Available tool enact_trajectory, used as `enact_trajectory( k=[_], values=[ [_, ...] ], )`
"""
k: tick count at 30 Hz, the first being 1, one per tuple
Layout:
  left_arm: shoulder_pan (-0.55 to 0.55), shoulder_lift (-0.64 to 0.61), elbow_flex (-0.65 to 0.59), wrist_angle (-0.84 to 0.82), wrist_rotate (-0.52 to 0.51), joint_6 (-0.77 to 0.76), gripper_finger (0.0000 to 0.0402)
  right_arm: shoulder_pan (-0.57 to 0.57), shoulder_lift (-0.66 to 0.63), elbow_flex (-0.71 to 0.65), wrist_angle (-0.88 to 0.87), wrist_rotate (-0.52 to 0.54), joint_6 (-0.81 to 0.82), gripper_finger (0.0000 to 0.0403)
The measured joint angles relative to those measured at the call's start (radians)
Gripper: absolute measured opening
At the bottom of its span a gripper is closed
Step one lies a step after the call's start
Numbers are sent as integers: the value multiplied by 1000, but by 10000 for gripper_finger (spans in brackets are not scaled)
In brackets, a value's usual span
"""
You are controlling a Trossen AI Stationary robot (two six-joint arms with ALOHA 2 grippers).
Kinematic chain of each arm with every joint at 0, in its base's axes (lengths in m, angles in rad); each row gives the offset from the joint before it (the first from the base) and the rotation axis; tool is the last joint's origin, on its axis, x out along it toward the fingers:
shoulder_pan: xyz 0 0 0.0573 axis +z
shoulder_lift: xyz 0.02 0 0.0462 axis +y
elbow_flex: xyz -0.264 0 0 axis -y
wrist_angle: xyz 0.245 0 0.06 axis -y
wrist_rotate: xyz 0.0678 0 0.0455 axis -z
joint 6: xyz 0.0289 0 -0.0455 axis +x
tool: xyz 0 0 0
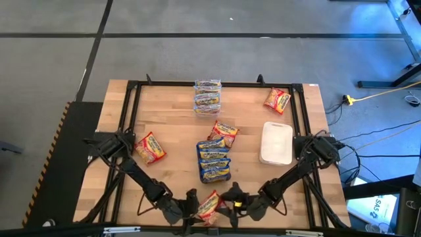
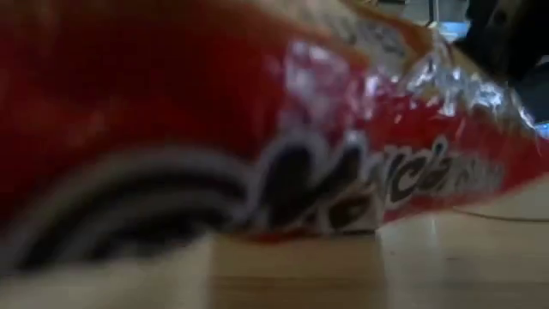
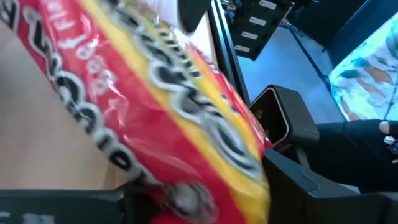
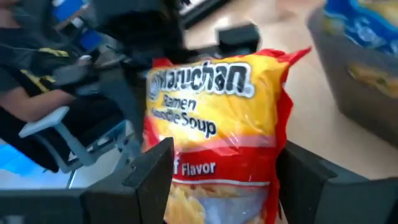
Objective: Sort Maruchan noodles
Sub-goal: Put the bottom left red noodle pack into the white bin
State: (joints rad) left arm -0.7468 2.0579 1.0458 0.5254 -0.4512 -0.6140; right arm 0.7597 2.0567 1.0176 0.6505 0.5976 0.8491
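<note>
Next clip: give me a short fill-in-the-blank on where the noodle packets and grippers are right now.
1. The packet between both grippers has a ___ label band.
2. The left gripper and right gripper meet at the table's ___ edge.
3. The white tray lies on the ___ arm's side.
4. The grey tray holds packets with ___ bands.

Missing words: red; near; right; blue

table (image 1: 171, 112) | packets (image 1: 150, 147), white tray (image 1: 277, 143), clear tub (image 1: 207, 96)

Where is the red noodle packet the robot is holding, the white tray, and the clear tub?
red Maruchan packet (image 4: 214, 124), right wrist view, on its yellow front.
white tray (image 1: 277, 143), high view, on its middle.
clear tub (image 1: 207, 97), high view, on its top.
</note>
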Motion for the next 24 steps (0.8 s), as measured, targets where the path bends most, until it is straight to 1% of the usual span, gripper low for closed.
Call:
enact_trajectory(
  k=[8, 11, 14, 16, 18, 22, 24],
  values=[
    [-7, 0, 0, -26, 13, 0, 160, 3, -1, 1, 69, -40, -103, 225],
    [-7, 0, 0, -39, 17, 0, 160, 4, -1, 1, 68, -92, -128, 225],
    [-3, -1, 0, -34, -31, -1, 160, 6, -1, 2, 67, -169, -154, 225],
    [0, -2, 0, -35, -62, -1, 160, 7, -1, 2, 66, -189, -176, 225],
    [-1, -2, 0, -33, -82, -2, 160, 7, -1, 2, 64, -192, -177, 225],
    [5, -2, 0, -17, -77, -2, 160, 5, -1, 2, 62, -144, -177, 224],
    [4, -2, 0, -14, -78, 3, 160, 5, -1, 2, 57, -135, -177, 214]
  ],
)
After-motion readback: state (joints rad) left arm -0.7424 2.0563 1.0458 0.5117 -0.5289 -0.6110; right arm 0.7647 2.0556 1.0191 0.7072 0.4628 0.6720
